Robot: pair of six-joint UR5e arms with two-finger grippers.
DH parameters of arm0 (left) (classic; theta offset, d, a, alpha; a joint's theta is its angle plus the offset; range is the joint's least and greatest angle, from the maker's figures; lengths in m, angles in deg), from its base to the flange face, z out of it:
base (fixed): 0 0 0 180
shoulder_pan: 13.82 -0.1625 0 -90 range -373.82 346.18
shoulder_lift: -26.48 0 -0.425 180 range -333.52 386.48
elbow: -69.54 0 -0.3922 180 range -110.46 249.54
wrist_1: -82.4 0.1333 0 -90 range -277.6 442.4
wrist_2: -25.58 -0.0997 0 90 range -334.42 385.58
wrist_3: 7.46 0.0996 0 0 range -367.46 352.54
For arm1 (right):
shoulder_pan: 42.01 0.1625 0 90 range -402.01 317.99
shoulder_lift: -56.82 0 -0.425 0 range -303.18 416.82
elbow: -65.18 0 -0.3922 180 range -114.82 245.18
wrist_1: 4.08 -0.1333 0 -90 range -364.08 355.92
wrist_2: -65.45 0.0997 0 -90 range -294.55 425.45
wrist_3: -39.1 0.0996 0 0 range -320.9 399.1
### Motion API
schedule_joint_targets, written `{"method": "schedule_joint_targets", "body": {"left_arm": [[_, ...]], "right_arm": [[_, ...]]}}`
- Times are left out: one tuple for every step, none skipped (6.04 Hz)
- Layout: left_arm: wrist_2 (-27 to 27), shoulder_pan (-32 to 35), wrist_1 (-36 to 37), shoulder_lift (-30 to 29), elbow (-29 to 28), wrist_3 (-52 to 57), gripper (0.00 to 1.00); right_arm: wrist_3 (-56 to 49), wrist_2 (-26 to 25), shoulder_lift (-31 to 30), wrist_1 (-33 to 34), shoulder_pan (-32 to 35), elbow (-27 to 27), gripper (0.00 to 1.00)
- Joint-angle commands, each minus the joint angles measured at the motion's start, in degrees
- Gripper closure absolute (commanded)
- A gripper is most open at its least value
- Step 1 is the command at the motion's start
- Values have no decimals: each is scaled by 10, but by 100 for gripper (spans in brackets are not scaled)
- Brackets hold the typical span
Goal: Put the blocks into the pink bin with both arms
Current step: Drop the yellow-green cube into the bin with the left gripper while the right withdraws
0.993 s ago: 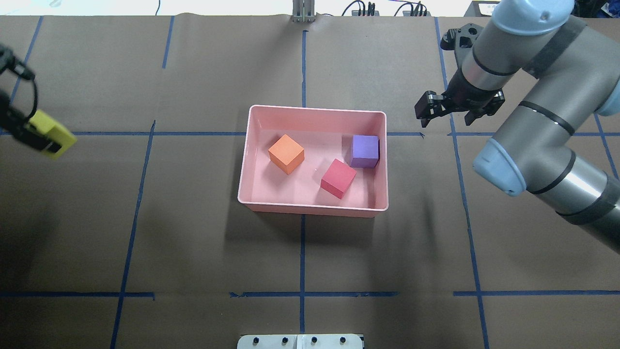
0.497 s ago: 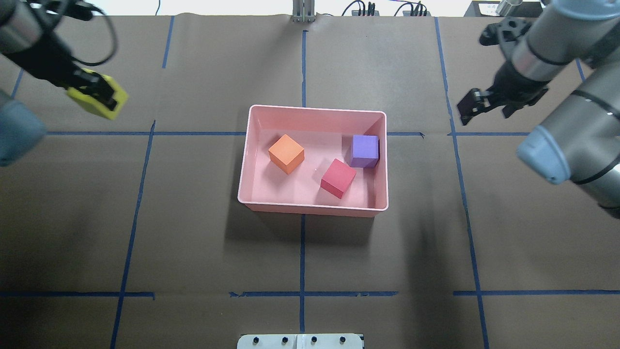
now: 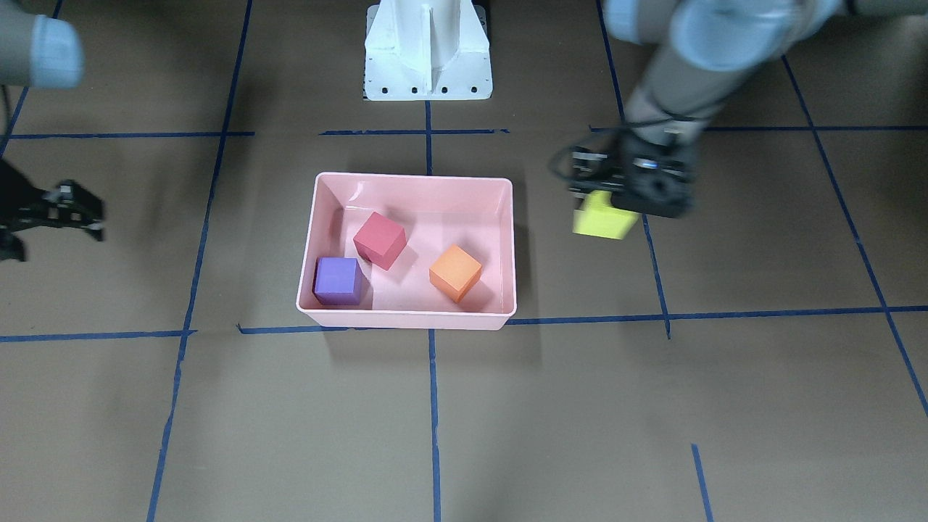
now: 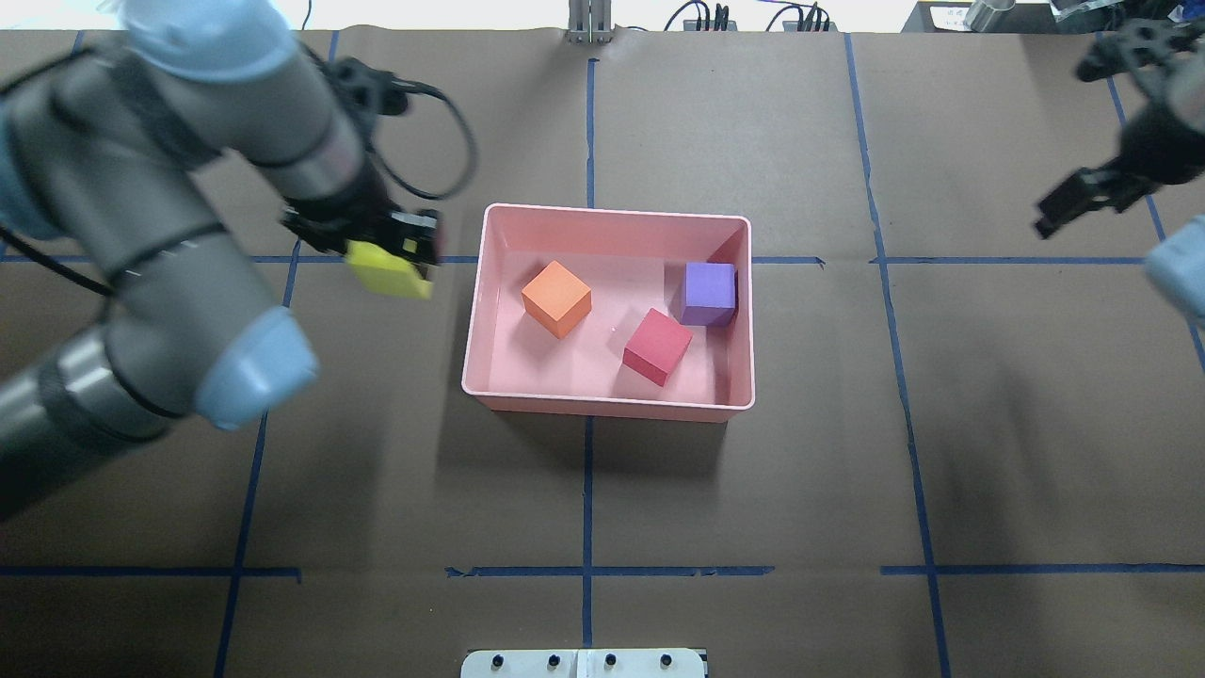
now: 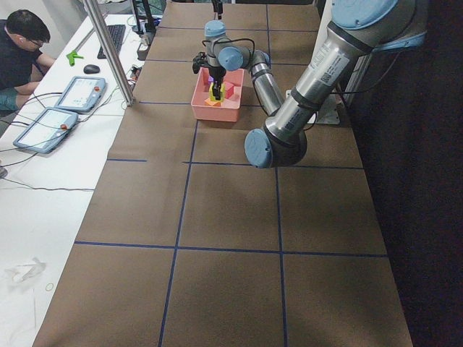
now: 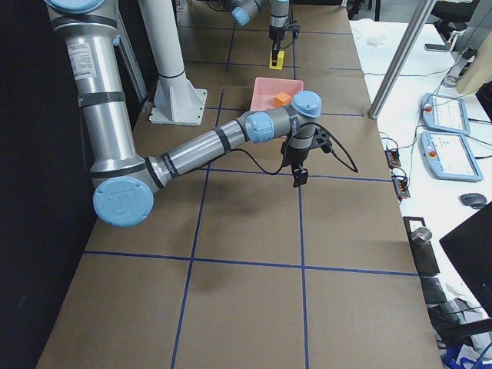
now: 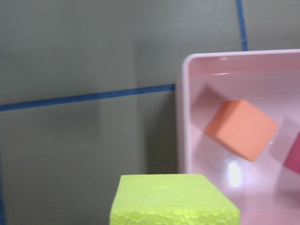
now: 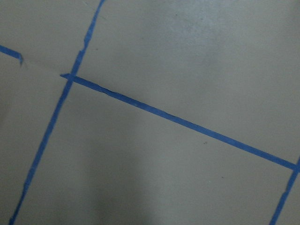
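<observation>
The pink bin (image 4: 612,213) sits mid-table and holds the orange block (image 4: 556,298), the purple block (image 4: 709,293) and the red block (image 4: 657,346). My left gripper (image 4: 381,256) is shut on the yellow-green block (image 4: 388,275) and holds it above the table just left of the bin's left wall. In the front view this block (image 3: 604,217) hangs right of the bin (image 3: 413,176). The left wrist view shows the block (image 7: 173,199) beside the bin's rim (image 7: 180,117). My right gripper (image 4: 1073,202) is open and empty, far right of the bin.
The white pedestal base (image 3: 428,51) stands behind the bin on the robot's side. Blue tape lines (image 8: 178,122) cross the brown table cover. An operator (image 5: 18,43) sits at a side desk with tablets.
My left arm has carried the yellow-green block rightward from the table's far left to the bin's left wall. My right gripper has drawn away to the right, away from the bin.
</observation>
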Motion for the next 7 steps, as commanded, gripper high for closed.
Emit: {"method": "schedule_joint_targets", "body": {"left_arm": [[-56,-69,-8,-103,-98,-91,26],[-55,-69,-8,-102,-92,-90,0],[-53,-68,-8,-100,-90,-86,0],[-53,-64,-7,-100,-85,-85,0],[-52,-55,-1,-74,-60,-52,0],[-49,-30,0,-16,-13,18,0],[8,22,-1,29,-4,106,0]], "right_arm": [[-70,9,-41,-2,44,1,0],[-83,9,-44,-1,47,1,0],[-84,9,-47,-1,48,1,0],[-85,9,-49,-1,50,1,0],[-118,10,-68,-4,62,0,0],[-155,30,-91,-6,93,-1,0],[-191,41,-126,-7,127,0,0]]}}
